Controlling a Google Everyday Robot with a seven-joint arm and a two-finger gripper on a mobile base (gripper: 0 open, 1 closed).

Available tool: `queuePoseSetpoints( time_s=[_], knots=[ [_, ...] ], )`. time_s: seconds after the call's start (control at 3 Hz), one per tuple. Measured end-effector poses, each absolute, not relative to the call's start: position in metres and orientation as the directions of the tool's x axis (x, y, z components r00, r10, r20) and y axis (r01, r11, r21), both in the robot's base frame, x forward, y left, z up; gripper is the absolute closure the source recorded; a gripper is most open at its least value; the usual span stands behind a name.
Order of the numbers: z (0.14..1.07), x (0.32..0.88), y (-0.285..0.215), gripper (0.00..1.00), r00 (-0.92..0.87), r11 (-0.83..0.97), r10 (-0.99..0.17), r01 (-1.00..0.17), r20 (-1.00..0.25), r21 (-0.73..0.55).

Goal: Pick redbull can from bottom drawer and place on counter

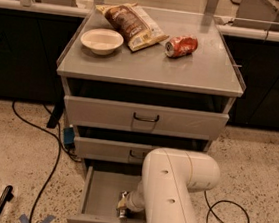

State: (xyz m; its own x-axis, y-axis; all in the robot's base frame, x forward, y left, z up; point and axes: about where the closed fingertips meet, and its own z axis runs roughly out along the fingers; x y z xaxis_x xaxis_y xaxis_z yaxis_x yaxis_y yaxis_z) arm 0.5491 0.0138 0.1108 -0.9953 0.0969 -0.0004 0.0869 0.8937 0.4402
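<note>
We see the grey three-drawer cabinet filling the middle of the scene, its flat counter [195, 64] at the far top. The robot's white arm [170, 197] comes next in size. It rises at the near right and bends down to the left in front of the cabinet.

The bottom drawer [101, 192] stands pulled out toward us. The top drawer [104, 113] and middle drawer [105, 150] above it sit further back.

On the counter, a brown chip bag [132, 24] lies at the far side. A pale bowl [102, 40] sits to its left and nearer us, and a red soda can [181, 46] lies on its side to the right. A dark cable [47, 173] trails over the speckled floor on the left.

The gripper [125, 202] reaches into the middle of the open bottom drawer, low inside it. It has just shut, but we cannot tell whether it is clamped on anything.

Just under it, at the drawer's near middle, we make out a small silvery shape that seems to be the redbull can [122, 213]. It is mostly hidden by the arm.
</note>
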Motion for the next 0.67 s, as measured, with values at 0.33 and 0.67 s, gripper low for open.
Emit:
queuePoseSetpoints(
  time_s=[0.33, 0.67],
  knots=[
    [0.111, 0.549, 0.014, 1.0, -0.995, 0.894, 0.097, 0.087, 0.0, 0.44],
    [0.13, 0.552, 0.001, 1.0, -0.995, 0.858, 0.104, 0.085, -0.01, 0.507]
  ],
)
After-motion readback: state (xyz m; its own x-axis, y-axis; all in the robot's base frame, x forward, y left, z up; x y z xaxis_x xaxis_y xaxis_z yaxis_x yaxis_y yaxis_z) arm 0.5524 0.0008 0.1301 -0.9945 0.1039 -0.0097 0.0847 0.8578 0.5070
